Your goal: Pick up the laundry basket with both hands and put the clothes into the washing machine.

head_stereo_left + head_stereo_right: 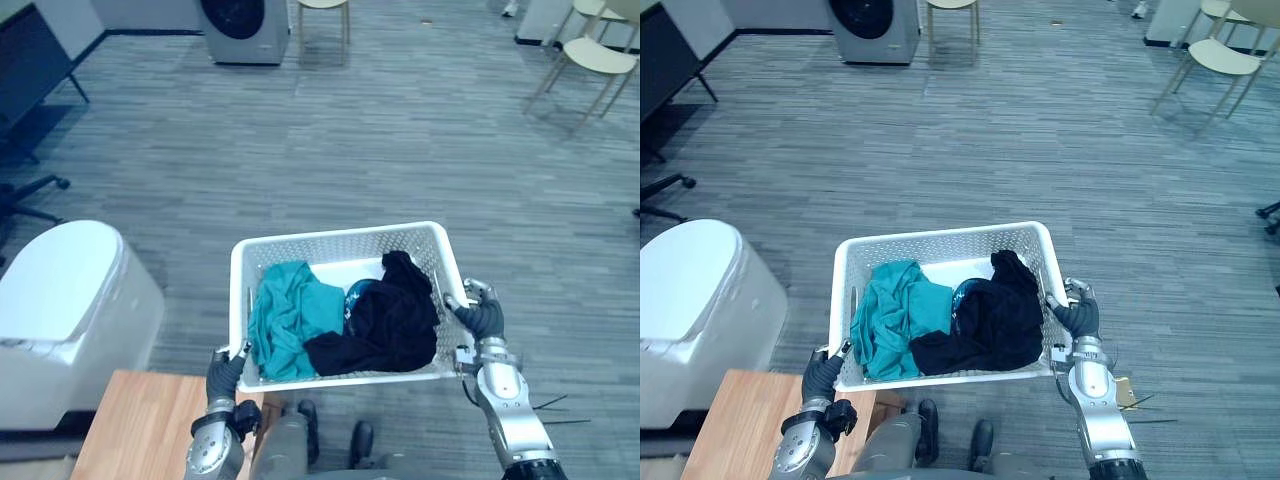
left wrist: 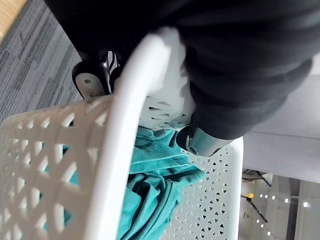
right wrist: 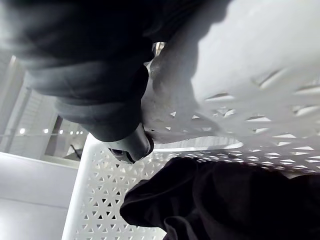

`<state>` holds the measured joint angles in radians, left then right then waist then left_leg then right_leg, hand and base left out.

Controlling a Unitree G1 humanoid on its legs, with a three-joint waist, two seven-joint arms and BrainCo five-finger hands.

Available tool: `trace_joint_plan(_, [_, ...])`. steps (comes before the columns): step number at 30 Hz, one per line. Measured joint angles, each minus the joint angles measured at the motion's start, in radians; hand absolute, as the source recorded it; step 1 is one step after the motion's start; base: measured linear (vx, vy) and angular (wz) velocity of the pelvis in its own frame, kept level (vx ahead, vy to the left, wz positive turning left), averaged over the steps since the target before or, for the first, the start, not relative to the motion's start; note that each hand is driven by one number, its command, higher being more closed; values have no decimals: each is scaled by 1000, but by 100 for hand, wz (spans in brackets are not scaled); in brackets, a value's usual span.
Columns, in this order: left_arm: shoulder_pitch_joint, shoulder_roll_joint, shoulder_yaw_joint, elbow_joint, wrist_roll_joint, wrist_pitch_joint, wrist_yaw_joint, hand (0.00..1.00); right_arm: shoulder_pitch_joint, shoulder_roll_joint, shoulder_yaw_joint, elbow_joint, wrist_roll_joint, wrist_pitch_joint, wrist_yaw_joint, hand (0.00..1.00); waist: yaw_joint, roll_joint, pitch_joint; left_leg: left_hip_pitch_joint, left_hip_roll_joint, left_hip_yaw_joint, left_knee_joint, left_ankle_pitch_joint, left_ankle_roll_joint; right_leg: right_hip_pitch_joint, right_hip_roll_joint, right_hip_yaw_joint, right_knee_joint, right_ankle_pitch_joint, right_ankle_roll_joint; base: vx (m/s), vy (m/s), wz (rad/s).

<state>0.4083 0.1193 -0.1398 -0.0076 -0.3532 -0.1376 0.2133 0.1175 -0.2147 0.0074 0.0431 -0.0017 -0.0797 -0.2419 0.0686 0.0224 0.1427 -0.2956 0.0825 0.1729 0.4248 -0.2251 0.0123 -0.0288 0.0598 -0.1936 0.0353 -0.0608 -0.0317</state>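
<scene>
Right now the basket [image 1: 340,234] hangs between both my hands, close in front of me at twelve o'clock, held level above the grey floor [image 1: 400,150]. Inside it, a teal cloth [image 1: 285,318] lies bunched on the nine o'clock side. A black cloth [image 1: 390,320] is heaped on the three o'clock side, one fold climbing toward the far wall. The two cloths touch in the middle.

My left hand [image 1: 228,372] grips the basket at its seven o'clock corner. In the left wrist view one of its fingers [image 2: 200,142] hooks over the white rim and down inside the wall, so it is clamped on the basket. My right hand [image 1: 482,315] holds the rim at about four o'clock. The right wrist view shows a finger [image 3: 130,146] curled over the edge just beside the black cloth, clamped on as well.

Farther out, the washer [image 1: 243,28] stands well away at eleven o'clock, its dark round door facing me, with a chair [image 1: 323,4] just beside it at twelve. A pale chair [image 1: 598,55] sits at two o'clock. A white bin [image 1: 70,300] stands at nine o'clock, and a wooden table [image 1: 140,425] lies at seven o'clock, near my left hand.
</scene>
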Motion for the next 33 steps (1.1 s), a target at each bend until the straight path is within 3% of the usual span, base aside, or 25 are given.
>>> trace_joint_plan(1, [3,0,-3,0,1,3,-1,100,12,0,-1,0,0,0,0,100,0,-5,-6,21,-5,8,-1,0,13,-21,-16,0,77,-53,17,222,107,-37])
trace_joint_plan(2, [9,7,-7,2,1,7,-3,100,30,6,-2,0,-2,0,0,100,-1,-26,-16,59,-27,19,-31,-2,47,-60,-66,-8,218,-131,64,412,168,-29])
trace_joint_plan(3, [8,8,-8,8,2,15,-12,100,43,10,-9,2,-8,0,0,100,-15,-41,-26,101,-60,24,-42,-19,72,-123,-125,-27,414,-169,69,453,179,-9])
trace_joint_plan(5, [8,11,-8,8,6,21,-13,100,40,14,-10,22,-9,0,0,100,-34,-41,-24,169,-84,22,-69,-38,95,-215,-204,-72,680,-160,58,466,162,14])
trace_joint_plan(6, [9,21,-9,9,12,25,-15,100,41,21,-10,38,-9,0,1,100,-45,-37,-25,230,-91,25,-93,-54,103,-239,-243,-100,784,-173,28,544,144,10])
trace_joint_plan(9, [2,25,-3,9,12,17,-14,100,7,31,-10,53,-8,-1,5,100,-51,-7,-26,339,-78,24,-170,-80,89,-325,-254,-138,728,-214,34,484,61,-6])
trace_joint_plan(11, [-13,24,-6,9,12,16,-14,100,-13,8,-10,53,-8,-1,7,100,-54,26,-17,394,-52,23,-228,-93,64,-386,-209,-145,547,-179,45,501,-3,-8])
trace_joint_plan(12, [-31,25,-6,10,12,17,-14,100,-13,0,-10,53,-5,-1,7,100,-59,45,-8,439,-32,23,-265,-100,36,-403,-169,-139,345,-80,53,569,-47,10])
trace_joint_plan(13, [-38,28,-6,10,21,17,-14,100,-11,-1,-10,53,-3,-1,7,100,-73,41,-8,482,-32,22,-294,-106,11,-414,-149,-127,144,39,70,590,-67,19])
trace_joint_plan(14, [-37,29,-6,10,24,17,-14,100,-12,-1,-10,52,-3,-1,7,100,-83,36,-7,508,-36,17,-306,-113,-3,-416,-145,-116,81,83,78,652,-101,27])
trace_joint_plan(16, [-35,40,-17,23,41,19,-15,100,12,-8,-8,51,-6,-1,7,100,-111,5,-18,626,-52,-19,-313,-160,-80,-420,-146,-61,37,245,-5,729,-166,28])
trace_joint_plan(17, [-41,27,-21,33,42,21,-15,100,15,-19,-7,52,-6,2,7,100,-110,26,-26,637,-30,-28,-292,-170,-94,-437,-142,-59,98,304,-14,949,-233,-6])
trace_joint_plan(18, [-47,1,-21,51,43,21,-15,100,5,-34,-8,52,-7,8,6,100,-106,83,-38,592,31,-44,-159,-166,-111,-481,-109,-83,245,209,-27,779,-200,-15])
trace_joint_plan(19, [-50,1,-21,53,43,21,-15,100,1,-36,-9,52,-7,8,6,100,-110,92,-33,561,48,-51,-74,-151,-134,-482,-103,-94,283,172,-33,882,-266,-17])
trace_joint_plan(21, [-55,-2,-28,63,42,28,-15,100,5,-45,-10,52,-7,14,4,100,-97,108,-20,362,146,-66,455,67,-207,-387,-62,-102,336,49,-43,737,-246,-1])
trace_joint_plan(22, [-55,-1,-33,66,41,28,-15,100,5,-47,-10,48,-6,14,0,100,-92,112,-4,270,191,-55,671,51,-185,-295,-40,-109,308,14,-46,640,-160,6])
trace_joint_plan(24, [-54,4,-34,66,40,26,-16,100,15,-46,-10,34,-6,14,-1,100,-75,103,16,184,197,-31,793,7,-113,-163,-31,-99,259,-36,-45,575,-72,7])
trace_joint_plan(25, [-51,4,-34,65,38,20,-16,100,27,-46,-10,13,-6,14,-4,100,-54,92,17,108,178,-5,762,-30,-54,-78,-36,-85,201,-54,-34,527,-20,1])
trace_joint_plan(27, [-45,5,-33,55,32,9,-16,100,15,-48,-9,-1,-6,13,-4,100,-39,87,19,-6,142,23,638,-60,-18,10,-46,-72,136,-72,-14,529,52,-4])
trace_joint_plan(28, [-43,2,-33,51,32,7,-16,100,5,-52,-9,0,-6,13,-4,100,-24,81,20,-67,78,16,403,-57,-22,66,-73,-59,90,-87,10,547,101,-7])
trace_joint_plan(29, [-42,2,-33,49,32,7,-16,100,2,-52,-9,2,-6,13,-4,100,-21,80,20,-75,61,11,332,-53,-29,81,-80,-55,78,-90,15,561,141,-13])
trace_joint_plan(30, [-36,3,-33,39,33,6,-16,100,-8,-53,-9,15,-6,13,-4,100,-11,81,21,-87,23,-22,73,0,-76,131,-92,-49,33,-102,35,718,219,-31])
trace_joint_plan(31, [-34,7,-33,33,34,8,-16,100,-17,-47,-7,38,-6,13,-4,100,15,66,16,-81,0,-33,-121,193,-99,193,-111,-18,-19,-118,60,757,232,-37])
trace_joint_plan(32, [-35,9,-33,33,34,9,-16,100,-19,-46,-6,41,-7,13,-5,100,29,57,13,-74,-10,-22,-127,254,-87,211,-121,-5,-35,-123,69,662,211,-31])
trace_joint_plan(33, [-43,8,-31,23,34,12,-14,100,-43,-47,-5,56,-7,13,-9,100,24,41,4,-79,-41,-17,-85,249,10,219,-153,1,-37,-125,98,709,250,-1])
